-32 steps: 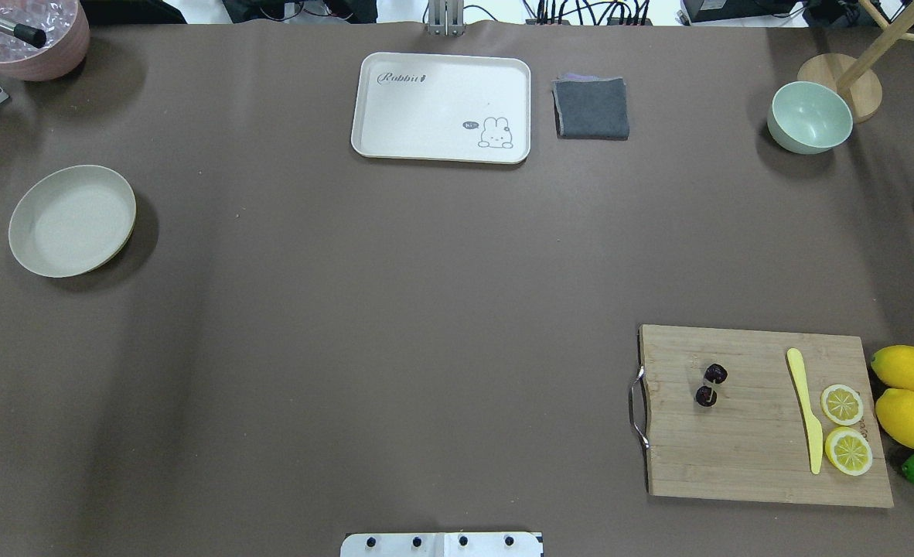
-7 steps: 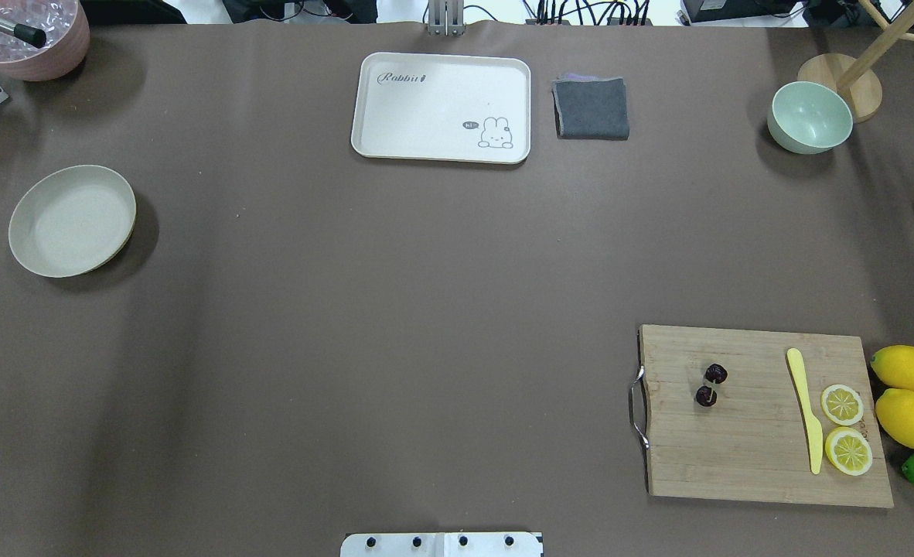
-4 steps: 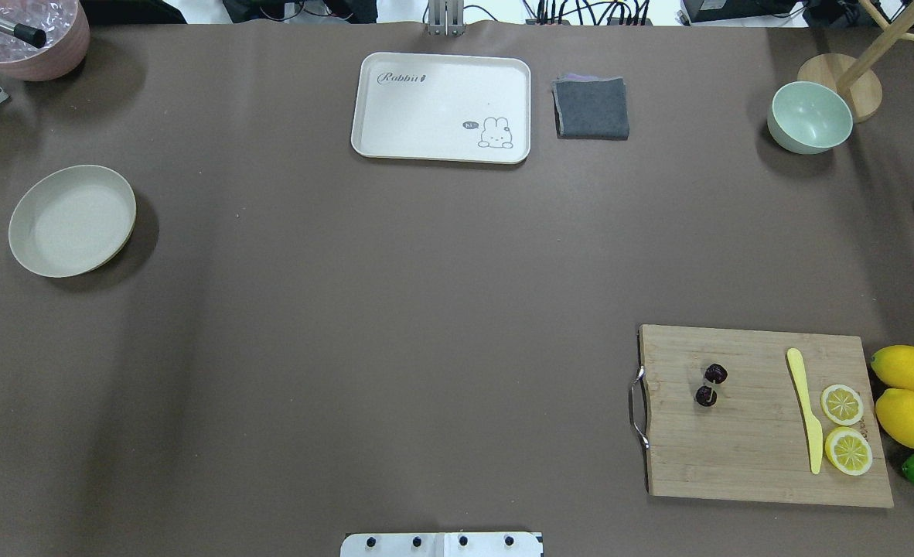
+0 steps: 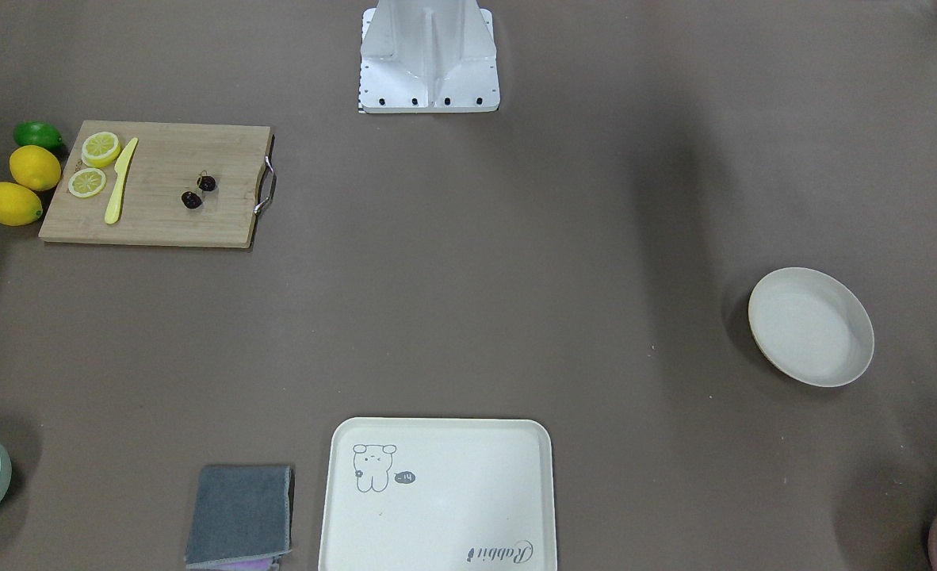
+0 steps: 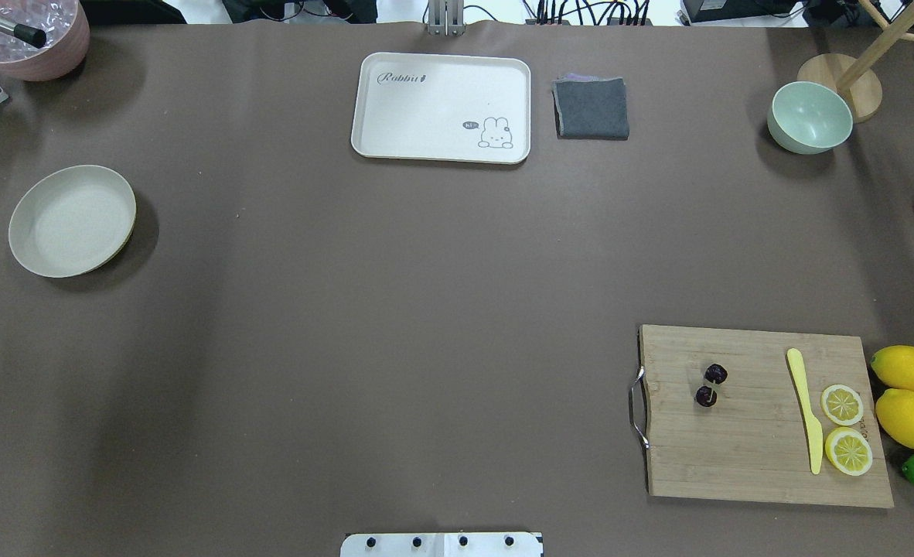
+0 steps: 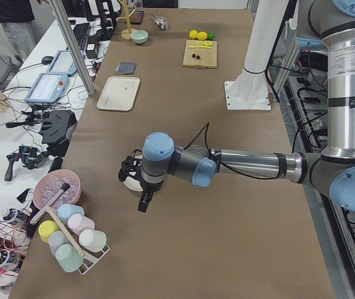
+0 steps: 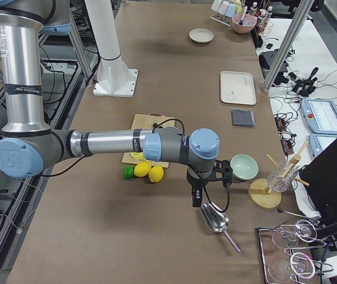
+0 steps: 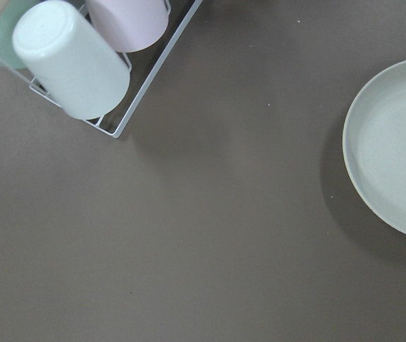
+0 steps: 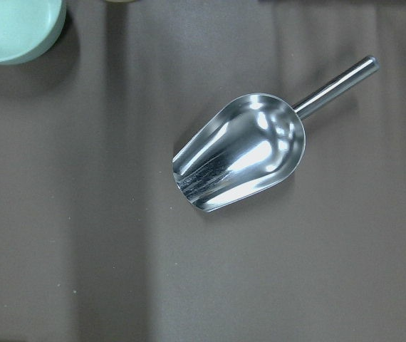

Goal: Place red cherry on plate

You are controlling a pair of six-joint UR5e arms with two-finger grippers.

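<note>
Dark maroon, almost black and glossy, the red cherry (image 5: pixel 715 374) is a pair of tiny fruits joined by thin stems. It lies on the wooden cutting board (image 5: pixel 743 456) at the robot's right, nearer the board's metal handle than the yellow knife (image 5: pixel 806 414), and well apart from the plate (image 5: pixel 72 220), which sits bare at the far left of the desk. It looks very light, so weight should not matter. The trouble is likely its size and shine: round, smooth skins could squirt out of a hard pinch or roll along the flat board. The stems look too thin to trust for lifting and may bend or snap. The safest hold seems to be across the widest part of one fruit, with the fingers coming straight down to the board, letting the second fruit dangle from the stems. A gentle squeeze should do; whether the fruit is real or imitation cannot be told. The right end effector (image 7: pixel 195 200) hangs over a metal scoop (image 9: pixel 238 153) beyond the lemons (image 5: pixel 907 394), and the left end effector (image 6: pixel 142 200) hangs by the plate. Neither holds anything, and whether their fingers are spread or pressed together cannot be told from the side views.
</note>
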